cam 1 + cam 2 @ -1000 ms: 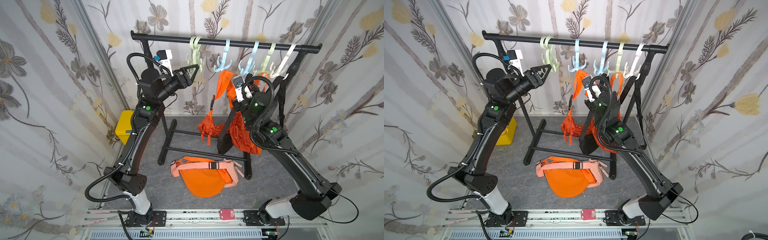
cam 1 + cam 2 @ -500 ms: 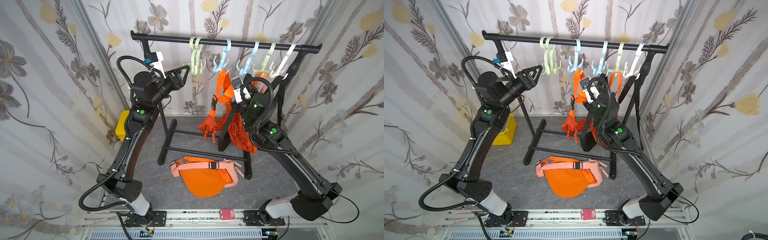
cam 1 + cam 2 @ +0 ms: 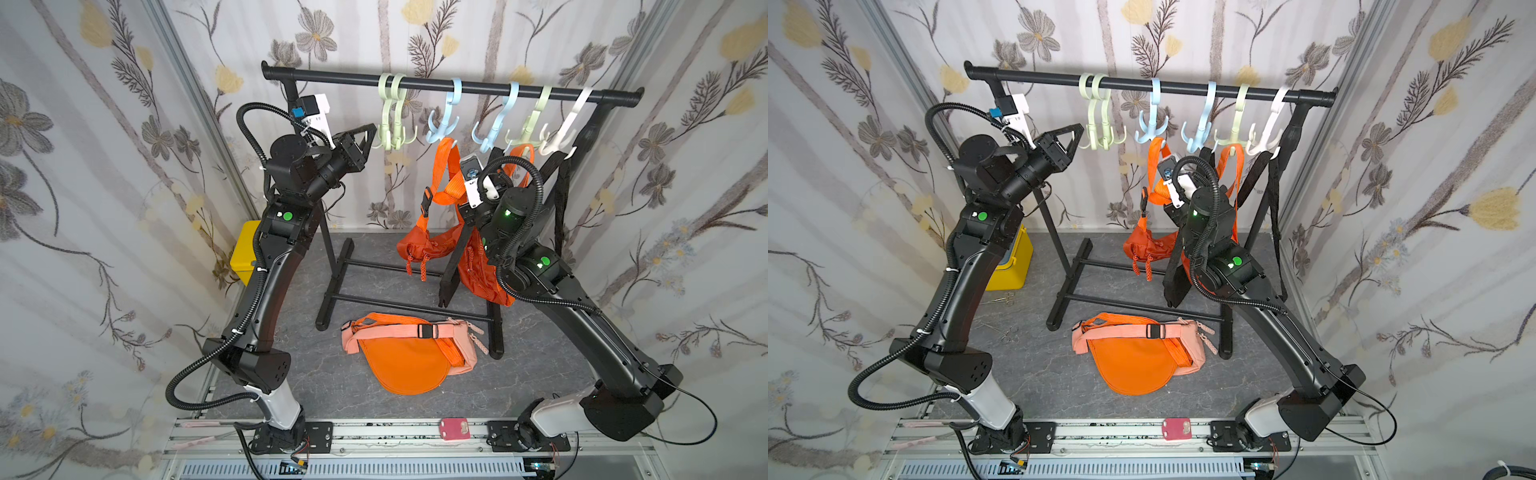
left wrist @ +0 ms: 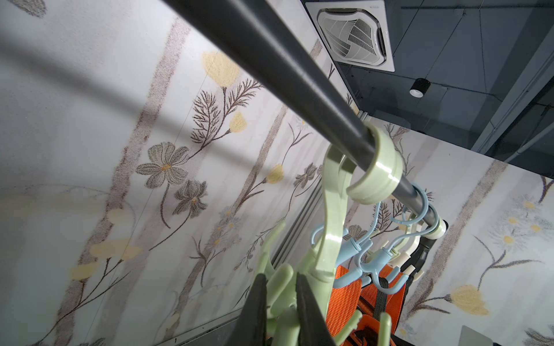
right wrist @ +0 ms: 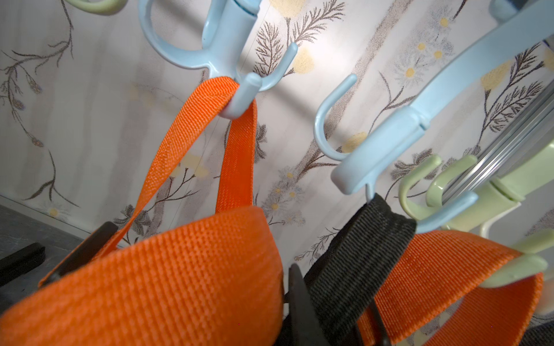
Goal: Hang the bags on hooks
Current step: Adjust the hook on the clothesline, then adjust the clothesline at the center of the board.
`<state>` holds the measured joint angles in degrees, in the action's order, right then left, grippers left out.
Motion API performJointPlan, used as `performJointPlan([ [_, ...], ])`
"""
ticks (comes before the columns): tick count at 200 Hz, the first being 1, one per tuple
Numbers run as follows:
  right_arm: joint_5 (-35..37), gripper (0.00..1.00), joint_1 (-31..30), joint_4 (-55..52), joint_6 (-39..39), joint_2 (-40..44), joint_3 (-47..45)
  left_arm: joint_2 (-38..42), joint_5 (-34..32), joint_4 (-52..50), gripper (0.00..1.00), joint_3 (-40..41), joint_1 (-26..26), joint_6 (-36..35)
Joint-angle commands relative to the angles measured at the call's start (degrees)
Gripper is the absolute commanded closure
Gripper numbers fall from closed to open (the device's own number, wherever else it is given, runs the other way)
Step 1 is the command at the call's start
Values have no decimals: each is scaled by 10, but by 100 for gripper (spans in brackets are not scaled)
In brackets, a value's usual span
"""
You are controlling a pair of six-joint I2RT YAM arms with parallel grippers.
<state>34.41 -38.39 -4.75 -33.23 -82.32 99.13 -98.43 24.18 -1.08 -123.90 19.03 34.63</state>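
An orange bag (image 3: 432, 245) hangs from the rack, its orange strap (image 5: 227, 96) looped over one prong of a light blue hook (image 5: 236, 60), so the hook appears to carry its weight. The right gripper (image 5: 299, 302) sits just below, clenched on a fold of the strap, probably steadying the loop until it seats. Beside it, a black strap (image 5: 368, 239) hangs from a second blue hook (image 5: 389, 143), and another orange strap (image 5: 449, 269) from a green prong.

At the rail's (image 3: 457, 85) left end, the left gripper (image 4: 280, 302) is beside the lower part of a pale green hook (image 4: 332, 215), not holding it.

On the floor (image 3: 324, 382), in front of the rack's base, lies a second bag (image 3: 411, 353), orange and pink, not yet hung. A yellow box (image 3: 245, 253) stands near the floor's left edge.
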Motion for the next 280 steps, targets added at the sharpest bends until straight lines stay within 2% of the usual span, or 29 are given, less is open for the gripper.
performJointPlan([
  [1, 2, 90, 0, 34, 0, -1, 4, -4, -3, 8, 94, -5, -1, -2],
  [13, 1, 90, -1, 33, 1, -2, 7, -3, -3, 8, 100, -5, -1, -1],
  [57, 2, 91, -1, 30, 3, 4, 3, 3, -15, -1, 100, -5, -3, -12],
  [84, 5, 90, 0, 29, 2, 6, 1, 26, -45, -11, 100, 14, -4, -33],
  [101, 7, 85, -1, 26, 3, 7, 0, 38, -72, -24, 100, 25, -5, -53],
  [108, 9, 82, -3, 25, 3, 8, -1, 42, -87, -32, 92, 29, -7, -61],
  [113, 12, 79, -5, 25, 3, 8, -3, 43, -94, -37, 81, 32, -7, -64],
  [121, 17, 67, -8, 26, 4, 11, -7, 49, -102, -39, 59, 41, -10, -69],
  [126, 20, 60, -10, 26, 4, 13, -11, 52, -105, -38, 49, 47, -11, -71],
  [134, 24, 52, -13, 27, 4, 17, -15, 58, -108, -37, 39, 58, -12, -73],
  [142, 31, 47, -17, 27, 5, 21, -21, 64, -110, -35, 33, 69, -14, -75],
  [171, 67, 35, -32, 7, 32, 48, -49, 107, -125, -13, 25, 136, -14, -83],
  [197, 88, 30, -52, 1, 87, 109, -145, 171, -163, 26, 21, 239, -15, -96],
  [232, 107, 26, -82, -25, 202, 185, -288, 244, -212, 73, 16, 364, -31, -102],
  [236, 107, 26, -100, -26, 215, 193, -305, 249, -214, 76, 15, 374, -33, -101],
  [280, 97, 22, -115, -54, 352, 274, -429, 259, -216, 93, 7, 447, -78, -97],
])
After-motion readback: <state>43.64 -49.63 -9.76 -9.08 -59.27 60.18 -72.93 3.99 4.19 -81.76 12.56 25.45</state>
